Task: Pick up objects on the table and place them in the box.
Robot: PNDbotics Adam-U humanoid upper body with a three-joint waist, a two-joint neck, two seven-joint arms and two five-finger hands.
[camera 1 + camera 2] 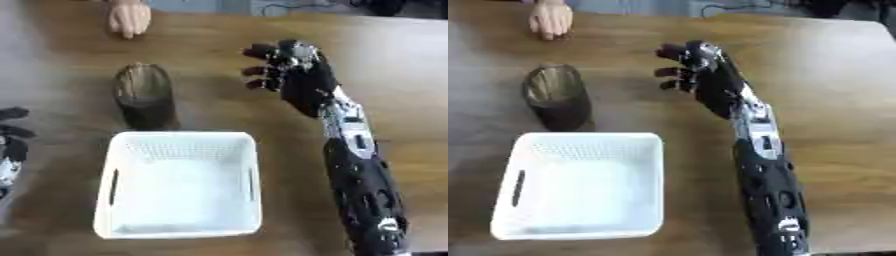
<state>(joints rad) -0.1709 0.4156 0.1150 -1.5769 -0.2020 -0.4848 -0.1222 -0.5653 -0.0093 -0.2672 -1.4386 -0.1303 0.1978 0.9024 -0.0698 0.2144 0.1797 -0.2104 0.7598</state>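
your right hand is out over the brown wooden table, fingers spread and only slightly bent, with nothing in it. the dark, see-through cylindrical cup stands upright at about nine o'clock from that hand, apart from it, with bare table between the fingertips and the cup's rim. the white plastic mesh box with slot handles sits at roughly seven o'clock from the hand, and the cup is just beside the box's far edge, at about eleven o'clock from the box's middle. nothing shows inside the box.

your left hand appears only in the left eye view, at the picture's nine o'clock edge; it is cut off there, and a few dark fingers show pointing inward and looking relaxed, holding nothing that can be seen.

a person's bare hand rests on the far edge of the table at about twelve o'clock from the cup, well apart from it and cut off by the top of the view. whether the cup holds anything is hard to make out; its lower part just looks darker than its rim. your right forearm runs out of the picture at the bottom.
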